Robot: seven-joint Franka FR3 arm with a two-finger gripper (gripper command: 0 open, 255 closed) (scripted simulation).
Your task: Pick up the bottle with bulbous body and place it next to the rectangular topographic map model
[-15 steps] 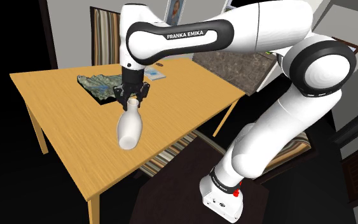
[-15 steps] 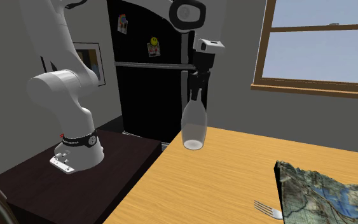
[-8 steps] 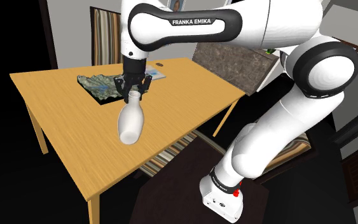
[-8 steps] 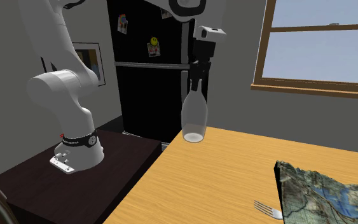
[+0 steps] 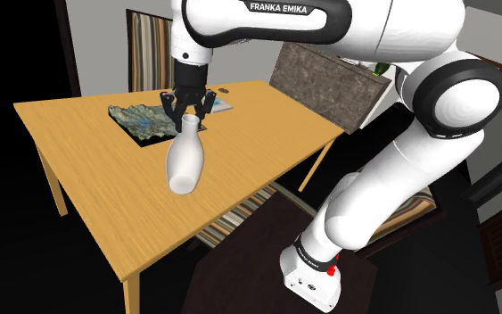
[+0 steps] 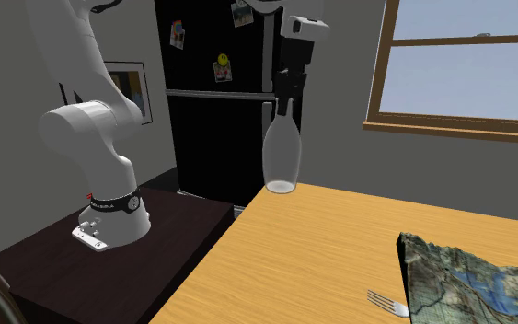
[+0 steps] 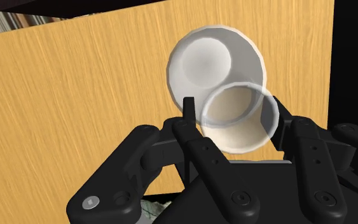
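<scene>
A white bottle (image 5: 185,161) with a bulbous body hangs in the air above the wooden table (image 5: 88,187), its neck up. My gripper (image 5: 187,117) is shut on the neck, and the bottle swings slightly tilted under it. From the second exterior view the bottle (image 6: 282,159) hangs well above the table edge under the gripper (image 6: 282,104). The wrist view looks down the bottle (image 7: 225,83) between my fingers (image 7: 196,143). The rectangular topographic map model (image 5: 140,120) lies flat on the table just beyond the gripper; its corner (image 6: 473,281) is at the second exterior view's right.
A fork (image 6: 387,303) lies beside the map model. A small flat item (image 5: 218,103) sits at the table's far side. A padded chair (image 5: 329,85) stands beyond the table, a black fridge (image 6: 215,101) and a window (image 6: 468,64) behind. My stand (image 6: 91,267) is next to the table.
My gripper has risen with the bottle held by its neck; the bottle now hangs higher above the table and a little closer to the map model.
</scene>
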